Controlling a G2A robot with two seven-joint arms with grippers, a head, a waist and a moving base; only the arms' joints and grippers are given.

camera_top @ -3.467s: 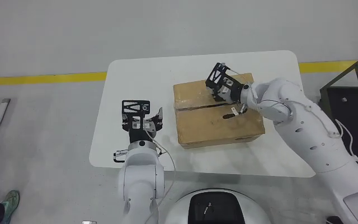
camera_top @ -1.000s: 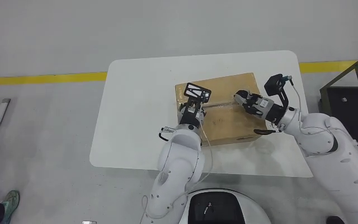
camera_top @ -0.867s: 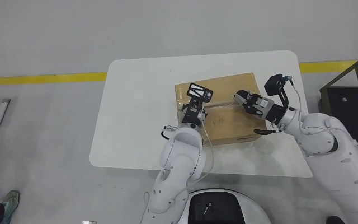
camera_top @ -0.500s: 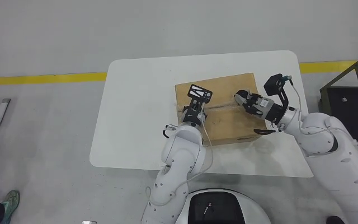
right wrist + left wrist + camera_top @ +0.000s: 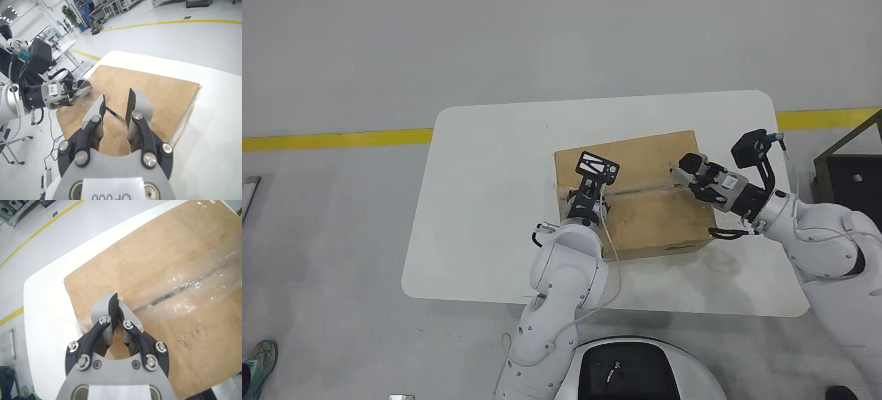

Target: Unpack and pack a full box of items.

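A brown cardboard box lies on the white table; clear tape runs along its centre seam. My left gripper stands at the seam's left end, shut. In the right wrist view it pinches a lifted strip of that clear tape. My right gripper hovers open over the seam's right part, with nothing between its fingers. The box has its flaps down, and handwriting marks the near flap.
Bare tabletop stretches left of the box, with narrower strips in front and behind. A yellow floor line passes behind the table. A dark frame stands off the table's right end, and an office chair is on the floor.
My left arm came from the bare tabletop onto the box's left end. My right gripper drew back from the seam's middle toward the right end over the last half second.
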